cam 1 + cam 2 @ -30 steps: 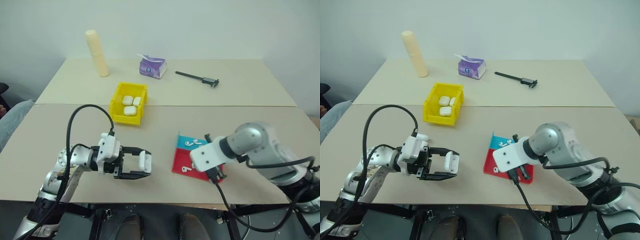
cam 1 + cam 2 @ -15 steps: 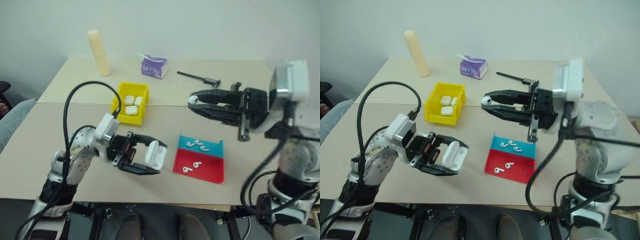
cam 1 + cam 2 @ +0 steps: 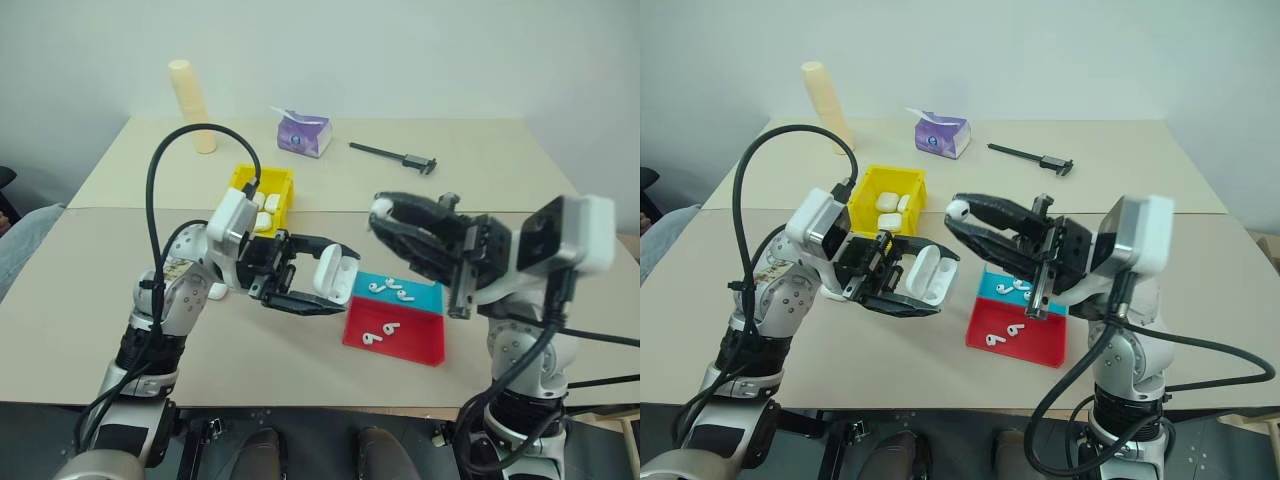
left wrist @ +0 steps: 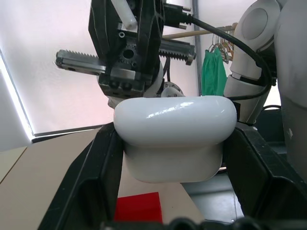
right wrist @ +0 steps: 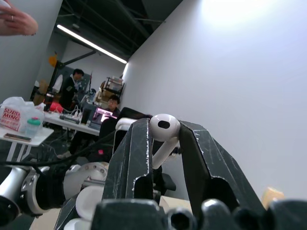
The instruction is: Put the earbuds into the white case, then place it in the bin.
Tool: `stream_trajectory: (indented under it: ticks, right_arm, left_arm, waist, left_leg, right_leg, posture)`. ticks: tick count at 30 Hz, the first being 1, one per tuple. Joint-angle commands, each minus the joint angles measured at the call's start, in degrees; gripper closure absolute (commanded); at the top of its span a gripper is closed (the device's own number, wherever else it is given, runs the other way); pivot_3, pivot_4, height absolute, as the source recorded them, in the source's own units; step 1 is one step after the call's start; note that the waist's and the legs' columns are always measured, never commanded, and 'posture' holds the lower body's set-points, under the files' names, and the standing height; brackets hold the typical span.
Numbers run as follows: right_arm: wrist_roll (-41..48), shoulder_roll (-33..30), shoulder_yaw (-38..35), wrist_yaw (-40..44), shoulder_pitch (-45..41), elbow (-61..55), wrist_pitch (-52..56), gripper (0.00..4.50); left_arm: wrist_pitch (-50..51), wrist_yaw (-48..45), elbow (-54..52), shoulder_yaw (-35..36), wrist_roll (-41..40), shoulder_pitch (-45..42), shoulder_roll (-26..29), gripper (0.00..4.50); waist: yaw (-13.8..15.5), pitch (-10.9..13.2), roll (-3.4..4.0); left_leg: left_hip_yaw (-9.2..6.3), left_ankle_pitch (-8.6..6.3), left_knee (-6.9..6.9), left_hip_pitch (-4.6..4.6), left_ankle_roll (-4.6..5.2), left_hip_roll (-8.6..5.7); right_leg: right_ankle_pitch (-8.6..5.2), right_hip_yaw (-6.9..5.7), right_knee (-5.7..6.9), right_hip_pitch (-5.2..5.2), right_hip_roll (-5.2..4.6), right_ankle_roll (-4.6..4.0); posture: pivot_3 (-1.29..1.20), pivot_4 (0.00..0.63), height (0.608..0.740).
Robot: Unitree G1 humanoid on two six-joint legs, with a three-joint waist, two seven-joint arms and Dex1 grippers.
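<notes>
White earbud (image 3: 959,209) pinched at the right claw (image 3: 962,222) tips, high over the desk (image 3: 1200,290); left claw (image 3: 930,290) grips the open white case (image 3: 923,276). A misaligned approach could drop the bud. Yellow bin (image 3: 862,205) waits behind.

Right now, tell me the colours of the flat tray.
The flat tray is red with a teal back strip, clearest in the left eye view.
</notes>
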Motion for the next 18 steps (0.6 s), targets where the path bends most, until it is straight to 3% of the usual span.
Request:
stream_trajectory:
  ticks: [1,18]
  right_arm:
    - [-2.3,-1.6,2.1,1.3,1.0,1.1,-5.0,3.72]
    - [-5.7,-5.7,7.1,1.8,3.1,6.3,-13.7,3.72]
  left_arm:
    - [-1.0,0.9,-2.5,1.5,-0.2,0.0,0.0,1.71]
    - [-1.4,1.5,-3.8,1.8,0.7,1.8,0.9,1.71]
  waist:
    - [0.0,0.0,0.0]
    - [0.1,0.0,-0.01]
  left_leg:
    - [0.0,0.0,0.0,0.0,0.0,0.0]
    - [0.0,0.0,0.0,0.01,0.0,0.0]
  right_leg:
    - [0.0,-0.01,0.0,0.0,0.01,0.0]
    - [0.0,0.01,-0.01,0.01,0.0,0.0]
  posture:
    - [0.0,0.15,0.74]
    - [0.0,0.15,0.74]
